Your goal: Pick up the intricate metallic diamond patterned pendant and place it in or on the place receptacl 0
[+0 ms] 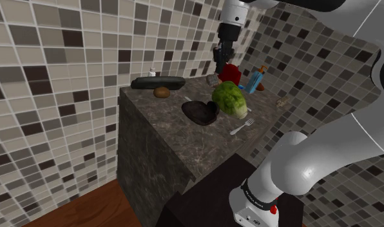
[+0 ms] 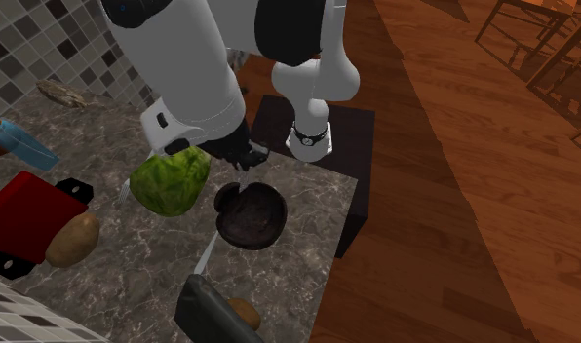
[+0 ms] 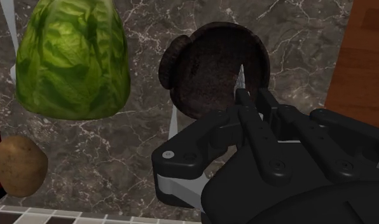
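Gripper (image 3: 253, 95) nearest your wrist camera, fingers pinched on thin pale pendant (image 3: 240, 75), held over dark bowl (image 3: 213, 63). Beside bowl you see lettuce (image 3: 70, 60) and potato (image 3: 20, 165) on veined counter (image 3: 137, 146).

I hold the small, thin, pale grey pendant (image 3: 240, 74) pinched at the tip of my black gripper (image 3: 252, 95), its pattern too slight to make out, and it shows against the bowl's inside. The dark brown round bowl (image 3: 204, 70), with a lump on its rim, sits upright on the grey marbled counter (image 1: 165, 138), at the middle of the shoulder view.
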Robot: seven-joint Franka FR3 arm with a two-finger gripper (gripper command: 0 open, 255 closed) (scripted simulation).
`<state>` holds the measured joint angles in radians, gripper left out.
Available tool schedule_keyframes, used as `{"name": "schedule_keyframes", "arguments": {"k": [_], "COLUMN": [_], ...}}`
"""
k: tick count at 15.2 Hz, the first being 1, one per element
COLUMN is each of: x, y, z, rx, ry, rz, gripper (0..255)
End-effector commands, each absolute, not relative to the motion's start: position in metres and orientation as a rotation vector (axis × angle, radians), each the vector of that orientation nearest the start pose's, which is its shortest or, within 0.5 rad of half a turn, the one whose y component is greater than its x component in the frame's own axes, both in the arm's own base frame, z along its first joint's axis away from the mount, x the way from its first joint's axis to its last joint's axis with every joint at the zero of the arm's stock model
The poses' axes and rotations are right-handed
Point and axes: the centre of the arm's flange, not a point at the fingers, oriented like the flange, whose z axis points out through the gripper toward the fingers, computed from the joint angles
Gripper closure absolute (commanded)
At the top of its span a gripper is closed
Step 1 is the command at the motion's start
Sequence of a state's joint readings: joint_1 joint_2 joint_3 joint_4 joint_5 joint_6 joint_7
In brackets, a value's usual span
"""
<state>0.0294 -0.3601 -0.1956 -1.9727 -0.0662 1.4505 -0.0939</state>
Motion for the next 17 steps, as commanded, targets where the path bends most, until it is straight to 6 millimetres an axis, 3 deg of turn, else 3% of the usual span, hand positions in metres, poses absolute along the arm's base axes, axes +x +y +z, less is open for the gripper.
{"name": "schedule_keyframes", "arguments": {"k": [1,17], "x": [0.416,0.416], "y": [-0.091,-0.091], "z": [0.591,0.508], "rx": [-3.107,-3.107], "ry": [0.088,0.088], "rz": [0.259,0.259], "gripper": [255,255]}}
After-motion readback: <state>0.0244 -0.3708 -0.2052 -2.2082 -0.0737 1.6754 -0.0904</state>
